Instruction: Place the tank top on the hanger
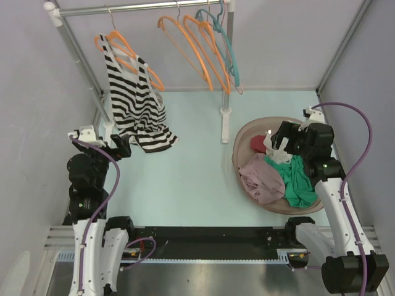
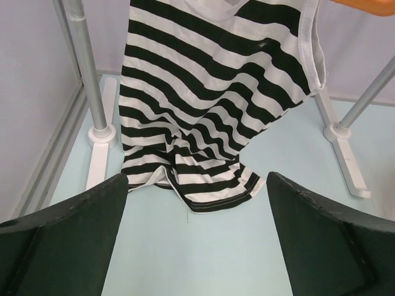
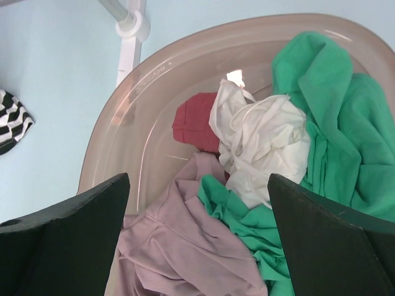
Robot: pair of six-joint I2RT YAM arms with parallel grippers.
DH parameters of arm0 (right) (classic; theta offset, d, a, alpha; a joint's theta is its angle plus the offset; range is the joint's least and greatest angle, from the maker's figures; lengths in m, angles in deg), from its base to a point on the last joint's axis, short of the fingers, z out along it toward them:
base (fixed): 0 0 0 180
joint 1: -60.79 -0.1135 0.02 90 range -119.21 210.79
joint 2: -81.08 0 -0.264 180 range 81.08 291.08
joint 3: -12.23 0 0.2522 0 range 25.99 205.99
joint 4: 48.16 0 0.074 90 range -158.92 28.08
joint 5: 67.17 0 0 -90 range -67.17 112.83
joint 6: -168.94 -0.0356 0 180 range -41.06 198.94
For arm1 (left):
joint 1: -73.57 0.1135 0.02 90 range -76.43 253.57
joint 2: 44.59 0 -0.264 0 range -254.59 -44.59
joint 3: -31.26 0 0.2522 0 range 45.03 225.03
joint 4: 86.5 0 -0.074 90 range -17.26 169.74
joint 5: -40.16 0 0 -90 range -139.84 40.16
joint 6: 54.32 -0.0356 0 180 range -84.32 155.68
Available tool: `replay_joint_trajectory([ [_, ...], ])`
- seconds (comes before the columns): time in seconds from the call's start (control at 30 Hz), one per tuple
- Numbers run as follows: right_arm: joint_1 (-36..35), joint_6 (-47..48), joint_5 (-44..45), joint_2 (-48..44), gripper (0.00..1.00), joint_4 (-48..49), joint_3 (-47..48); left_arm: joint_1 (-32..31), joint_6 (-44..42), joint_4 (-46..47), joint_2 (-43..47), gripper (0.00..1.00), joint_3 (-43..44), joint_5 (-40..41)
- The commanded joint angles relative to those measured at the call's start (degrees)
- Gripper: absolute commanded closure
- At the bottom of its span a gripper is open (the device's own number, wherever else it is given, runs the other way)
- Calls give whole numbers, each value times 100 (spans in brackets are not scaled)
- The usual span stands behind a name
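Inside the brown tub, on the right of the bench, the green tank top lies crumpled along the right side and spills toward the near rim. A mauve garment, a white cloth and a red cloth share the tub with it. The right gripper hangs over the tub's far part with its fingers wide apart and nothing between them but the white cloth below. Just left of the tub and farther back stands a rack. Two orange hangers and a teal hanger are on its rail. Well to the tub's left a striped top hangs on a third orange hanger, its hem down on the bench. The left gripper faces that hem, fingers spread, holding nothing.
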Motion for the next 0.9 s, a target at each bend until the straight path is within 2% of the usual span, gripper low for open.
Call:
replay_joint_trajectory([
  [0.0,41,104,172,-185,0,304,155,-11,-68,123,-36,0,47,90],
  [0.4,77,-80,339,219,0,454,164,-38,-129,132,-150,1,30,-103],
  [0.57,85,-466,1208,413,0,-336,435,-55,-147,114,-151,1,12,-33],
  [0.87,138,-1565,1964,553,0,-1681,375,-205,-190,62,-89,1,-6,222],
])
